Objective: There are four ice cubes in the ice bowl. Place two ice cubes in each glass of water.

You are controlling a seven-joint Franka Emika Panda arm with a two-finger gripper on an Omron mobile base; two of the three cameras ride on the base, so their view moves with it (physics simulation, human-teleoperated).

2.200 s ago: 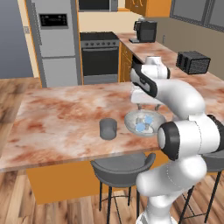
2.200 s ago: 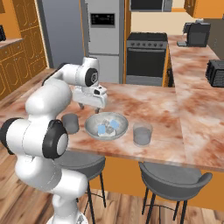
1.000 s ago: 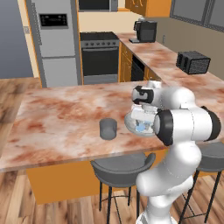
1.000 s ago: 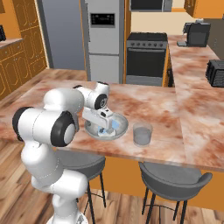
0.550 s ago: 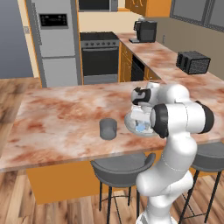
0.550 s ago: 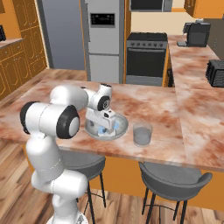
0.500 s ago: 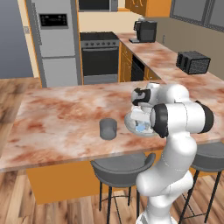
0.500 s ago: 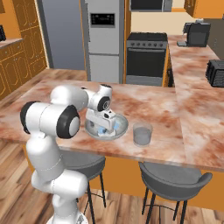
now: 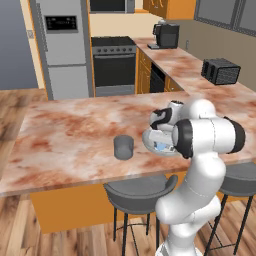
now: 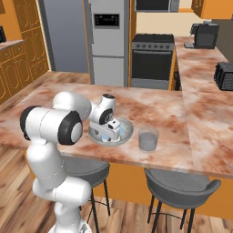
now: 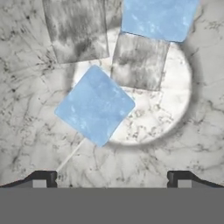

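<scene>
- So the tool (image 11: 112, 177) is sitting down inside the ice bowl (image 10: 126, 134), pointing straight at its floor, jaws spread wide and gripping nothing.
- The key thing: in the hand view the nearest ice cube (image 11: 95, 105) is lying just ahead of the two finger tips and a bit toward the left one, not centred between them.
- That cube is also sitting rotated like a diamond, one corner pointing back at the tool, so its flat faces aren't lining up with the pads. My guess is it's needing a small shift left plus a twist of the wrist before closing, or the cube is going to squirt out sideways.
- A second ice cube (image 11: 158, 17) is lying farther off, up at the top right of the hand view, with two greyish square patches between and beside them. Can't tell if those are more cubes or just reflections.
- Both glasses are standing on the table well outside the bowl: one tumbler (image 9: 123, 147) off to the bowl's left, the other tumbler (image 10: 148, 139) just beside it on the right.
- No ice looks to be in either glass, so the job is looking barely started.
</scene>
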